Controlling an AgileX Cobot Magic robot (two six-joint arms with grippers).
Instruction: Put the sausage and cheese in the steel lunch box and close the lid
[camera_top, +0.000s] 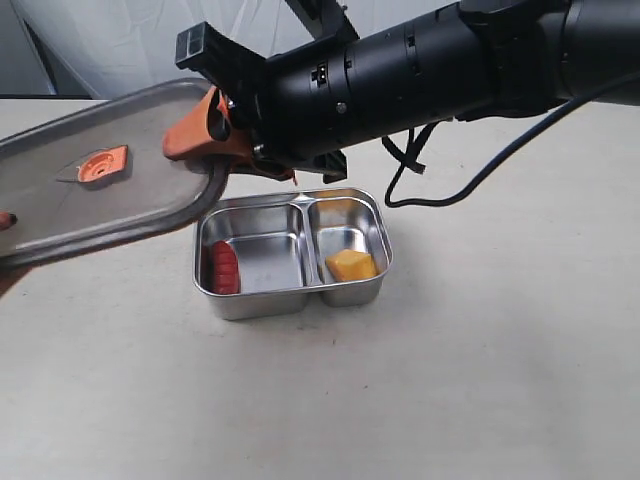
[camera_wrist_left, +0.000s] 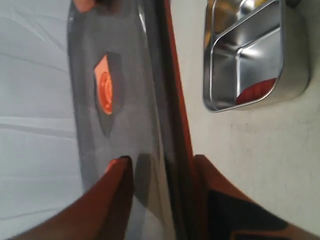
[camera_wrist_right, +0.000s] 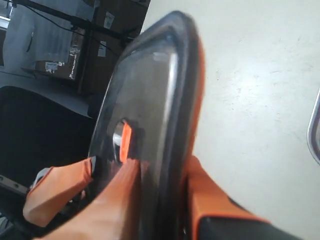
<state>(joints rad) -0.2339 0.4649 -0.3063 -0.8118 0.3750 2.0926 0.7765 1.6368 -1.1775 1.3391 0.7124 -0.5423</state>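
The steel lunch box (camera_top: 290, 300) stands open on the table. The red sausage (camera_top: 222, 268) lies in its larger compartment and the yellow cheese (camera_top: 351, 265) in the smaller one. The dark translucent lid (camera_top: 100, 200) with its orange tab (camera_top: 103, 163) hangs tilted in the air, up and to the left of the box. My right gripper (camera_top: 195, 140) is shut on the lid's right end (camera_wrist_right: 150, 100), fingers pressed on both faces (camera_wrist_right: 162, 162). My left gripper (camera_wrist_left: 162, 162) straddles the lid's far-left edge (camera_wrist_left: 125, 75), with one finger standing off the lid's face. The sausage (camera_wrist_left: 257, 90) also shows in the left wrist view.
The black right arm (camera_top: 450, 70) reaches across above the box, with a loose cable (camera_top: 470, 180) hanging behind it. Bare pale tabletop (camera_top: 450, 380) surrounds the box. Boxes and a dark stand (camera_wrist_right: 60, 65) lie beyond the table's edge.
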